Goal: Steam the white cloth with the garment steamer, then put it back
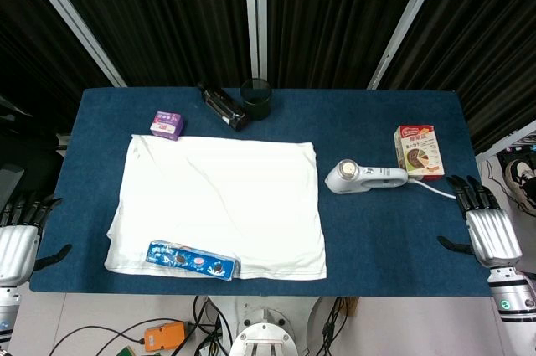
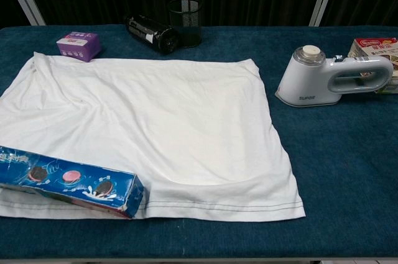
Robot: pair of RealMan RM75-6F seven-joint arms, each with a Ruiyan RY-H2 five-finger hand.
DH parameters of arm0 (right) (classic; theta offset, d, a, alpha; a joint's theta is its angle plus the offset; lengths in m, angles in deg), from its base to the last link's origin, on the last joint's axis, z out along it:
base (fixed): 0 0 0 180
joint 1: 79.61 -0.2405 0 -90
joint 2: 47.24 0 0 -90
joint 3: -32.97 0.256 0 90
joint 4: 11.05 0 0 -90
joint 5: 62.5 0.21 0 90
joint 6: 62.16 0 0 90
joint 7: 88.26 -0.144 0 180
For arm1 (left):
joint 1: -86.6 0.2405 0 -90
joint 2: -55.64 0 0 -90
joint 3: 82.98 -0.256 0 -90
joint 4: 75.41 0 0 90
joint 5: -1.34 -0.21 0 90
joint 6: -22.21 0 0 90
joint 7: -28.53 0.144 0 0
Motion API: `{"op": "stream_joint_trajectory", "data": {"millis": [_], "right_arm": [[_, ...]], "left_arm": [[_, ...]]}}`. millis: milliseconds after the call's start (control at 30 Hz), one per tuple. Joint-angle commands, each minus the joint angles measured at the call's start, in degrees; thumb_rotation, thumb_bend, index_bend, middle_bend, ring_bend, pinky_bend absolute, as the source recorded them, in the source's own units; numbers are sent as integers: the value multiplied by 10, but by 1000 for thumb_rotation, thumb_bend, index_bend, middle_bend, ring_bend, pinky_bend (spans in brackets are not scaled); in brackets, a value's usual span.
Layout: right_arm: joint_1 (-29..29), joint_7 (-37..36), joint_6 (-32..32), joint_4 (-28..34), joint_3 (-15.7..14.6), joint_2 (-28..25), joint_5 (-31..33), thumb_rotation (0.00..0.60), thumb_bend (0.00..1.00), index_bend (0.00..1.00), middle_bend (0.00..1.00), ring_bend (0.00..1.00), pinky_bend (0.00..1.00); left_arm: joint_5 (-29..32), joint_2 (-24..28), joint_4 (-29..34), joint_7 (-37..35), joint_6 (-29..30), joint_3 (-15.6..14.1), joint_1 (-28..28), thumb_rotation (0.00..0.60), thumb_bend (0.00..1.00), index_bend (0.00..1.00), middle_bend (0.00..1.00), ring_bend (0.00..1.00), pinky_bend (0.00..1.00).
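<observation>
A white cloth (image 1: 219,203) (image 2: 149,127) lies spread flat on the blue table, left of centre. The white garment steamer (image 1: 362,177) (image 2: 329,79) lies on the table just right of the cloth, handle pointing right, its cord trailing to the right edge. My right hand (image 1: 487,228) hovers at the table's right edge, fingers spread, holding nothing, well right of the steamer. At the left edge my left hand (image 1: 18,237) hovers with fingers apart and empty. Neither hand shows in the chest view.
A blue cookie box (image 1: 193,260) (image 2: 68,180) lies on the cloth's front left. A purple box (image 1: 167,124), a dark bottle (image 1: 223,106) on its side and a black mesh cup (image 1: 255,98) sit behind the cloth. A red-and-cream carton (image 1: 419,152) stands behind the steamer.
</observation>
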Motion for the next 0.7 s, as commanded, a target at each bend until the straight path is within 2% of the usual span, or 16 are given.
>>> {"op": "stream_joint_trajectory", "data": {"millis": [33, 267, 467, 700], "right_arm": [[-3, 0, 5, -1, 0, 3, 3, 600, 0, 0, 132, 47, 166], [-32, 2, 36, 6, 12, 3, 4, 600, 0, 4, 132, 50, 166], [-104, 2, 135, 1, 47, 21, 49, 600, 0, 58, 132, 52, 118], [-192, 28, 265, -40, 78, 52, 133, 600, 0, 147, 147, 88, 107]], "left_arm": [[8, 1, 4, 6, -11, 1, -4, 600, 87, 187, 138, 40, 0], [11, 2, 11, 11, -14, 5, -8, 600, 87, 187, 138, 40, 0], [14, -3, 14, 13, -25, 7, -15, 600, 87, 187, 138, 40, 0], [20, -3, 17, 16, -33, 9, -20, 600, 87, 186, 138, 40, 0]]}}
